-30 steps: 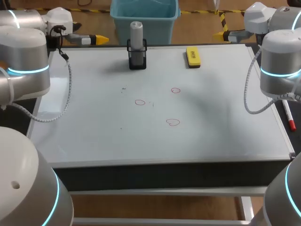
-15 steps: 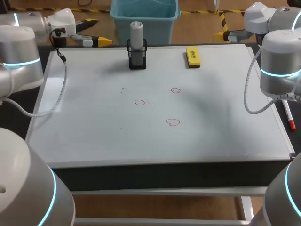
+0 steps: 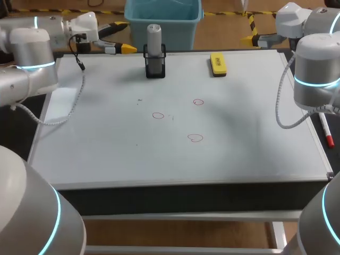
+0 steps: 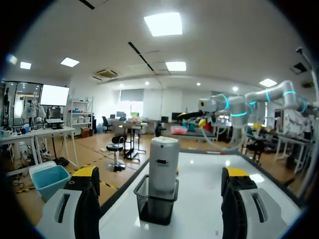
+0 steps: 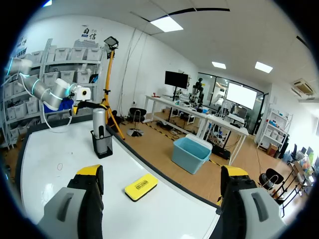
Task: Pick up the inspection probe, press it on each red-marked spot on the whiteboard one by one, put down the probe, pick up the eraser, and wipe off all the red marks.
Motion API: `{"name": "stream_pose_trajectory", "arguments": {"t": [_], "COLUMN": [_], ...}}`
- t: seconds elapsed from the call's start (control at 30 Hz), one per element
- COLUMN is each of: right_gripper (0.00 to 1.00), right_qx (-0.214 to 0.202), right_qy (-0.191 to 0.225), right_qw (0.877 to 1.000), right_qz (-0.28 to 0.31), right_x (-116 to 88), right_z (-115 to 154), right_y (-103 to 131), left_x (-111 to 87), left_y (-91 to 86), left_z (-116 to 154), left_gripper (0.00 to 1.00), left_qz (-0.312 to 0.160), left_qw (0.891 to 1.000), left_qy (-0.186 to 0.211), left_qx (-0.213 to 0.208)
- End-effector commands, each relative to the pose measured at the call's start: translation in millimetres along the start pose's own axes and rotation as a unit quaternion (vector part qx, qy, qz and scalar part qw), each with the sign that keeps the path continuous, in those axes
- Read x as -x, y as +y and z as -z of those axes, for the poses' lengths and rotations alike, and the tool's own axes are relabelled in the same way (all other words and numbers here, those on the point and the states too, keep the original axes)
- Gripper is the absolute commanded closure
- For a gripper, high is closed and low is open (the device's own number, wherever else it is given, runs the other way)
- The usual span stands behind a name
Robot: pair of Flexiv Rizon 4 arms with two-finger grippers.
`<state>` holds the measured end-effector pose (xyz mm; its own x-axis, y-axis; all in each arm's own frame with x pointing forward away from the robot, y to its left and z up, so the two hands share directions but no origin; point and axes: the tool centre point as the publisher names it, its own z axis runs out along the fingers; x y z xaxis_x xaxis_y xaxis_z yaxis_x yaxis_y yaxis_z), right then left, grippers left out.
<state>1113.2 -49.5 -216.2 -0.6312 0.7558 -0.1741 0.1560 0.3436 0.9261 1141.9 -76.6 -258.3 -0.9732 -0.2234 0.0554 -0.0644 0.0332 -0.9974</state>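
The probe [image 3: 153, 37] stands in a black holder [image 3: 154, 68] near the whiteboard's [image 3: 239, 154] far edge, so its lower part is hidden. From the right wrist, a red mark [image 5: 60, 167] is too small to make out its shape

Bright overhead light, soft shadows, faint glare on whiteboard [image 3: 239, 154]

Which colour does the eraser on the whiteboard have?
The eraser is yellow; the right wrist view shows it best.
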Motion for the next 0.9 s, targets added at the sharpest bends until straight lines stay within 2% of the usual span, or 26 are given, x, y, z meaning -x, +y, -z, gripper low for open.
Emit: {"name": "stream_pose_trajectory", "arguments": {"t": [0.03, 0.37, 0.6, 0.9], "right_gripper": [0.00, 0.00, 0.00, 0.00], "right_qx": [-0.001, -0.001, -0.001, -0.001], "right_qy": [0.001, 0.001, 0.001, 0.001], "right_qw": [1.000, 1.000, 1.000, 1.000], "right_qz": [0.000, 0.000, 0.000, 0.000], "right_x": [0.5, 0.5, 0.5, 0.5], "right_z": [-0.1, -0.1, -0.1, -0.1], "right_y": [0.1, 0.1, 0.1, 0.1], "left_x": [12.3, 3.4, -12.0, -14.5], "left_y": [9.0, 11.1, 8.5, 9.4], "left_z": [-15.0, -44.5, -59.4, -78.4], "left_gripper": [0.00, 0.00, 0.00, 0.00], "left_qz": [-0.001, -0.002, -0.003, 0.002], "left_qw": [0.998, 0.997, 0.997, 0.997], "left_qy": [0.056, 0.076, 0.071, 0.063], "left_qx": [-0.007, -0.030, -0.040, -0.046]}}
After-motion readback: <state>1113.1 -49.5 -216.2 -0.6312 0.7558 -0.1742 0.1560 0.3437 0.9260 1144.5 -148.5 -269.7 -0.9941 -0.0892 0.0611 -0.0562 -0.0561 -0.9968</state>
